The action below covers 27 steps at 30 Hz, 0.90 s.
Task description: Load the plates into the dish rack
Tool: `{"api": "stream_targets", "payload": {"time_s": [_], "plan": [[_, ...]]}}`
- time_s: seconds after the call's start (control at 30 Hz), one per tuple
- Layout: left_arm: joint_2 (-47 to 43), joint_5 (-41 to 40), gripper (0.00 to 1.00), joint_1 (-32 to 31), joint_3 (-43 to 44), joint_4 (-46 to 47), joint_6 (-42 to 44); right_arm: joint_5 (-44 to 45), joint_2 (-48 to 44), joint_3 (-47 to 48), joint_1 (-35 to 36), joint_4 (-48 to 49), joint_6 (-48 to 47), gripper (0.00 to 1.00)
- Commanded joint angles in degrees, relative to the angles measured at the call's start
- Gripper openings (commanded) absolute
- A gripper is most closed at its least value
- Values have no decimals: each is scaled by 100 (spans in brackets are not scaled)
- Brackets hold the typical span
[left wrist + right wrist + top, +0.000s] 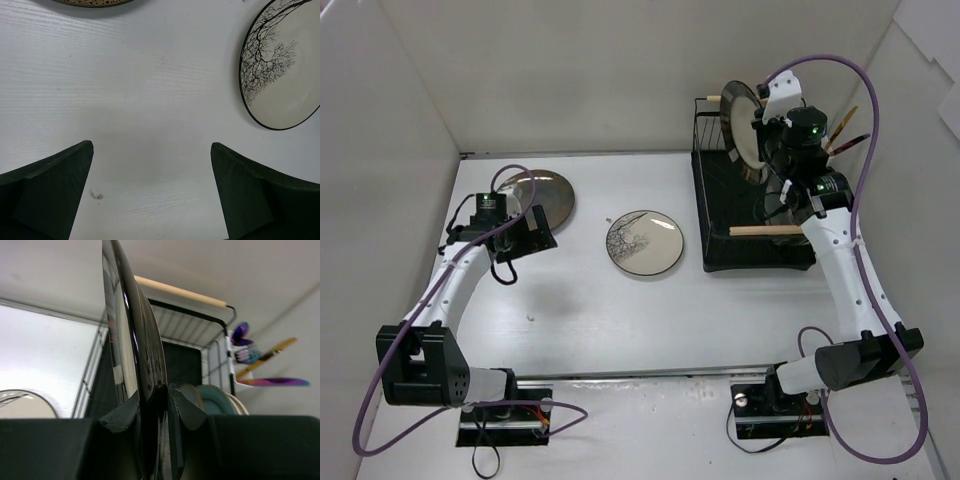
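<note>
My right gripper (761, 128) (156, 396) is shut on the rim of a dark-rimmed beige plate (739, 124) (131, 340), holding it upright on edge over the far end of the black wire dish rack (718, 215) (186, 324). A teal plate (216, 398) and a cream plate (238, 405) stand in the rack behind it. On the table lie a brown plate (545, 194) (95, 2) and a cream plate with a black tree motif (645, 242) (280, 70). My left gripper (525, 236) (152, 145) is open over bare table beside the brown plate, nothing between its fingers.
The rack has two wooden rod handles, one near (766, 230) and one far (712, 98) (180, 290). A side cup with colourful utensils (842, 135) (247, 354) hangs on its right. White walls enclose the table on three sides.
</note>
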Motion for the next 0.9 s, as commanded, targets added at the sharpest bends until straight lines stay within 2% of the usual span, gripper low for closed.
{"api": "stream_targets", "payload": {"time_s": [0.0,0.2,0.87], "plan": [[19,-47,99,-81,424,110,92,711,-562,8,-119,1329,-299,0],[186,23,99,-81,363,172,75,1143,-606,-493,-295,1365,-378,0],[327,243,98,-134,257,286,66,898,-325,-1733,-840,1786,149,0]]}}
